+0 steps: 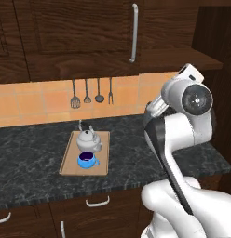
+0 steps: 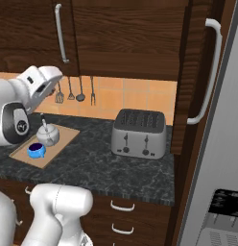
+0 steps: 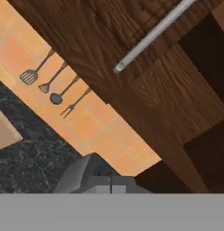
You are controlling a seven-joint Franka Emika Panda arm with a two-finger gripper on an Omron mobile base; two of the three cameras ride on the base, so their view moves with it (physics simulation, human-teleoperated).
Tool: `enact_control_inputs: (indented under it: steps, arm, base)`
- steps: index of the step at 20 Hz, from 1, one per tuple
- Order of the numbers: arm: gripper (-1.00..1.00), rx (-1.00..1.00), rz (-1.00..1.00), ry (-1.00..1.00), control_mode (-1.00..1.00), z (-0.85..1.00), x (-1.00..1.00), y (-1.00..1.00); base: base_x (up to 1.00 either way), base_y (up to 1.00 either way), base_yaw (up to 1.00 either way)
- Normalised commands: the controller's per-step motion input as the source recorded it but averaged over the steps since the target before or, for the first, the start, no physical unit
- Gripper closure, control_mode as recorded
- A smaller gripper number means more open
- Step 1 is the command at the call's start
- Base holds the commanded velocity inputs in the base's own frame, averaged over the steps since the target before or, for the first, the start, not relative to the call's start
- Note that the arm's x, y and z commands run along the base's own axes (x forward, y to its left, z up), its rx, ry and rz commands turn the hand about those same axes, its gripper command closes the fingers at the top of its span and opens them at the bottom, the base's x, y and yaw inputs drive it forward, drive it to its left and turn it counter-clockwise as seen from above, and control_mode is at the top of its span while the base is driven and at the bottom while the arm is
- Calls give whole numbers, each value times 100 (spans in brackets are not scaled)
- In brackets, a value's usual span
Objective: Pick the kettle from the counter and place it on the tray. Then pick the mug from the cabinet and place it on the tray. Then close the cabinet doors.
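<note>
Left base view: the kettle (image 1: 88,138) and the blue mug (image 1: 87,160) both sit on the wooden tray (image 1: 69,159), the mug just in front of the kettle, on the dark counter (image 1: 29,153). Four utensils (image 1: 91,94) hang on the orange tiles behind. Above, the cabinet door (image 1: 80,32) with its silver bar handle (image 1: 133,32) is shut. The white arm (image 1: 182,135) rises at right, apart from the tray.

Right base view: a silver toaster (image 2: 139,133) stands well right of the tray (image 2: 26,154); a wooden door's handle (image 2: 207,72) is at far right.

Hand view: the gripper (image 3: 110,177) has its jaws closed on nothing, facing the door's handle (image 3: 152,35) and the tiled wall.
</note>
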Motion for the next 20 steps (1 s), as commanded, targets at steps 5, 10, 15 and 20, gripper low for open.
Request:
enact_control_inputs:
  steps: [5,10,15,20]
  arm:
    - [100,63,-17,1,-100,3,-18,-53]
    - [100,35,0,-1,-100,-3,-22,-56]
    - [100,33,-2,0,-100,-5,-26,-48]
    - [100,16,-9,16,-100,-8,-13,-35]
  base:
    - [0,0,0]
    - [0,0,0]
    - [0,0,0]
    - [0,0,0]
